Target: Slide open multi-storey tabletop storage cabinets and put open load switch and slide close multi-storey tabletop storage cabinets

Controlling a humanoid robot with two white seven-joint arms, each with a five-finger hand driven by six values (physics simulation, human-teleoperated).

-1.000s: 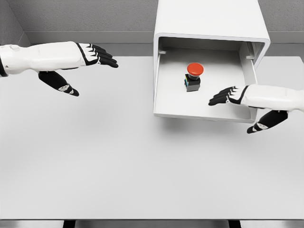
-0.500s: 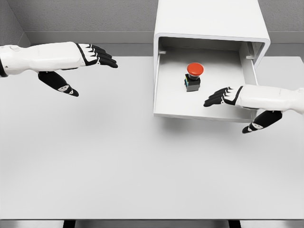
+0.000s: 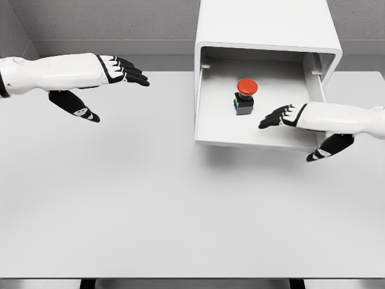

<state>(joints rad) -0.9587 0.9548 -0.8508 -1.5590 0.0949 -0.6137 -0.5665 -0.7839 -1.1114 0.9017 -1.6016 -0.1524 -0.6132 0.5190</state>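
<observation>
The white storage cabinet (image 3: 264, 24) stands at the back of the table with its drawer (image 3: 216, 135) pulled out toward me. Inside the drawer stands the load switch (image 3: 245, 96), a black body with a red mushroom button. My right hand (image 3: 283, 117) is open, fingers stretched flat over the drawer's right front part, thumb hanging outside the front wall, a little right of the switch and holding nothing. My left hand (image 3: 123, 70) hovers open over the table's far left, away from the cabinet.
The white table (image 3: 150, 205) spreads in front of the cabinet. A grey wall runs behind it, and the table's front edge lies near the bottom of the view.
The right hand has drifted left and then up toward the cabinet, and the drawer's front edge has moved back slightly with it. The left arm has not moved.
</observation>
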